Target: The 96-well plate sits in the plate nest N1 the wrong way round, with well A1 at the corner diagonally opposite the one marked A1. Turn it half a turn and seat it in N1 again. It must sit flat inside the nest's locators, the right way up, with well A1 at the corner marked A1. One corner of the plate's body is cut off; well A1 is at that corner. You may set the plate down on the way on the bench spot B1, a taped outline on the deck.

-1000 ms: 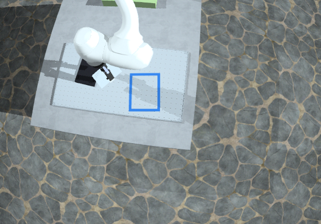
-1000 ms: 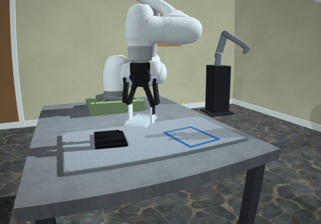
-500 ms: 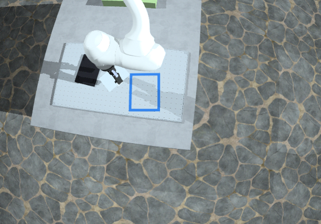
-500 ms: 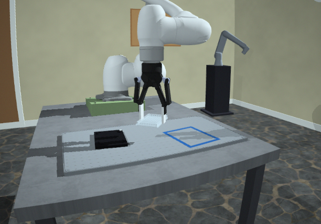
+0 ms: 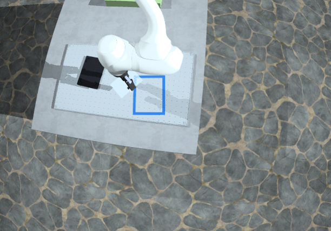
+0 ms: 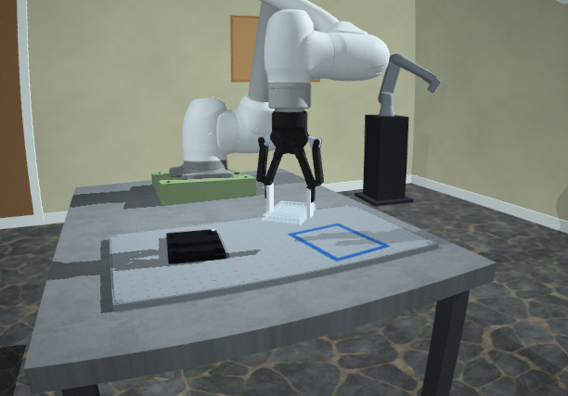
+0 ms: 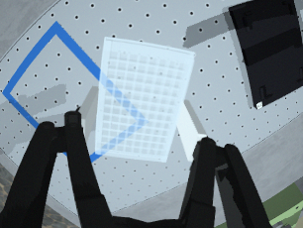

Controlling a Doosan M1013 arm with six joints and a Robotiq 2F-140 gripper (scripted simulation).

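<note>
One plate [image 6: 289, 212], carried clear of the deck [image 6: 241, 271], hangs between the vacated nest [image 6: 196, 246] and the taped spot B1 [image 6: 338, 241], overlapping B1's near corner in the wrist view. The step in hand is the transfer; the next move likely calls for lowering it squarely inside B1, or finishing the half turn. The gripper [image 6: 290, 198] stands partly spread, its fingers [image 6: 269, 193] pinching the plate's two opposite sides.

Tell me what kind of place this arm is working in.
Likely a lab automation bench: the gripper carries a 96-well plate above a perforated deck with a black plate nest and a blue taped outline.
</note>
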